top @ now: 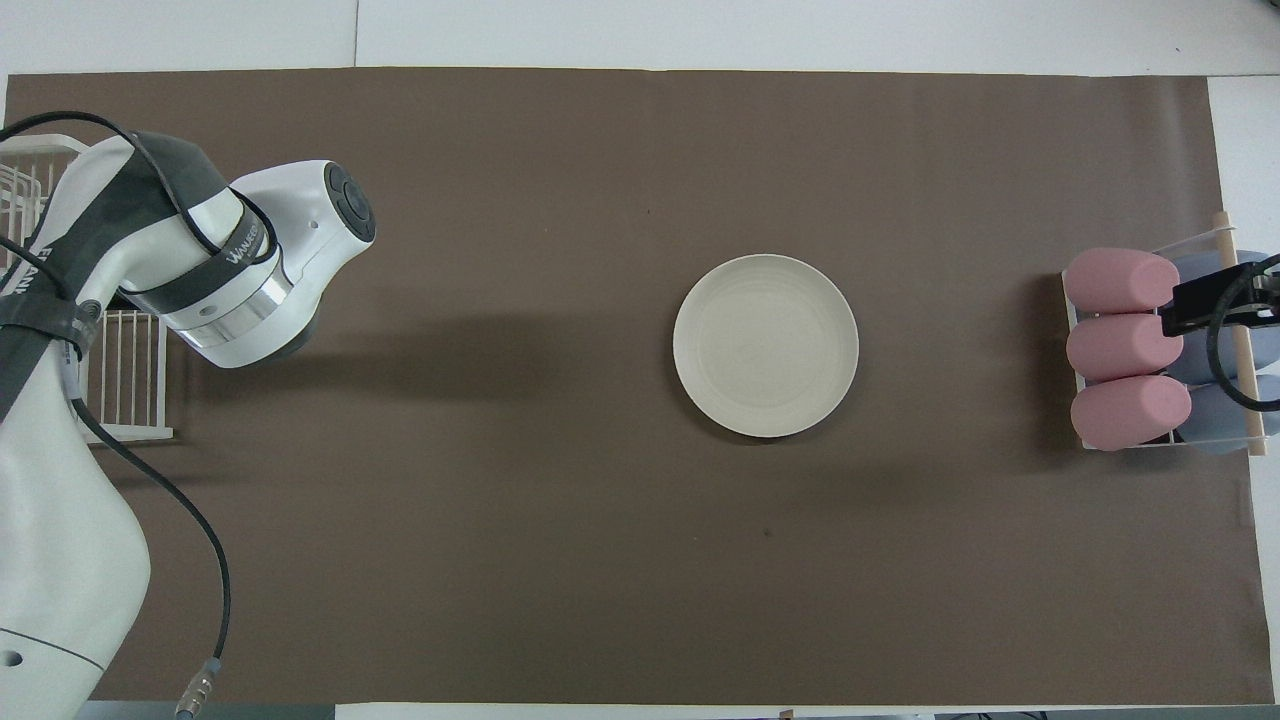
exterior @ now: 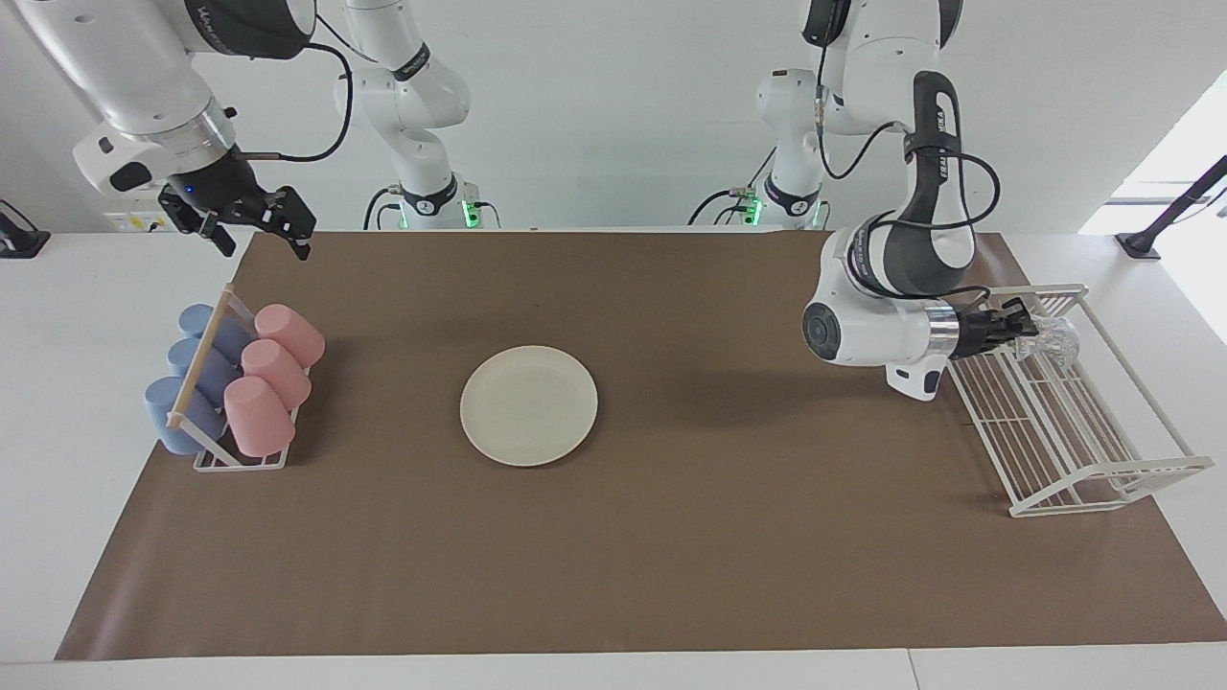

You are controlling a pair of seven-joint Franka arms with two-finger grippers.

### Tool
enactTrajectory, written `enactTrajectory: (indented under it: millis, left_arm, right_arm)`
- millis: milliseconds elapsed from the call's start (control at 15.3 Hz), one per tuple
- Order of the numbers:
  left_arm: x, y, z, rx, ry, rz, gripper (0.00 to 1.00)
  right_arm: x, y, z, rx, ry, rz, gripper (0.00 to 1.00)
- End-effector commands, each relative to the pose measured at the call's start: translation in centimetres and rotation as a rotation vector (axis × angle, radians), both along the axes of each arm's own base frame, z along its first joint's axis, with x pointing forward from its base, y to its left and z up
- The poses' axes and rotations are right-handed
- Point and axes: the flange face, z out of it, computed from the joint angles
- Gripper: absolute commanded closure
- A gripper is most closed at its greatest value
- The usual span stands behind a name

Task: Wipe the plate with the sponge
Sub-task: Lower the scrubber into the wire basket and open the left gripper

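The cream-white plate (exterior: pixel 528 405) (top: pixel 766 345) lies flat in the middle of the brown mat with nothing on it. My left gripper (exterior: pixel 1029 336) points sideways over the white wire rack (exterior: pixel 1064 450), shut on the silvery-grey sponge (exterior: pixel 1056 338), which hangs among the rack's upper wires. In the overhead view the left arm's body hides this gripper and the sponge. My right gripper (exterior: pixel 264 241) hangs open in the air with nothing in it, over the mat's edge by the cup holder; only part of it (top: pixel 1210 305) shows from overhead.
A holder of pink cups (exterior: pixel 268 379) (top: pixel 1125 345) and blue cups (exterior: pixel 192 374) stands at the right arm's end of the mat. The wire rack (top: pixel 125 400) takes up the left arm's end. The brown mat (exterior: pixel 671 537) covers most of the table.
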Motion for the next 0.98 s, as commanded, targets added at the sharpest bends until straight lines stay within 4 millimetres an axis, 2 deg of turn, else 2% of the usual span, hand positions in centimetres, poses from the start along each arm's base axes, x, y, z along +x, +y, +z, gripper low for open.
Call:
enactTrajectory:
  millis: [0,262,655,721,786,852,917]
  left_arm:
    - [0.24,0.55,-0.86,-0.010,-0.014,-0.006,1.00]
    - [0.09,-0.03,-1.57,-0.088,-0.062,0.031,1.00]
    - [0.14,-0.08,-1.58,-0.090,-0.065,0.028,1.00]
    - [0.22,-0.04,-1.53,-0.094,-0.067,0.026,0.96]
    - [0.26,-0.06,-1.53,-0.094,-0.069,0.023,0.56]
    - [0.33,0.00,-1.52,-0.094,-0.071,0.020,0.01]
    - [0.36,0.28,-1.52,-0.094,-0.072,0.024,0.00]
  right_arm:
    - [0.43,-0.02,0.31,0.026,-0.025,-0.029,0.00]
    - [0.51,0.10,0.42,0.030,-0.036,-0.020,0.00]
    - [0.57,-0.02,0.40,0.027,-0.041,-0.020,0.00]
    - [0.55,0.06,0.31,0.027,-0.038,-0.017,0.00]
    - [0.55,0.06,0.31,0.027,-0.037,-0.015,0.00]
    - [0.55,0.06,0.31,0.027,-0.037,-0.017,0.00]
    - [0.57,0.06,0.40,0.027,-0.041,-0.017,0.00]
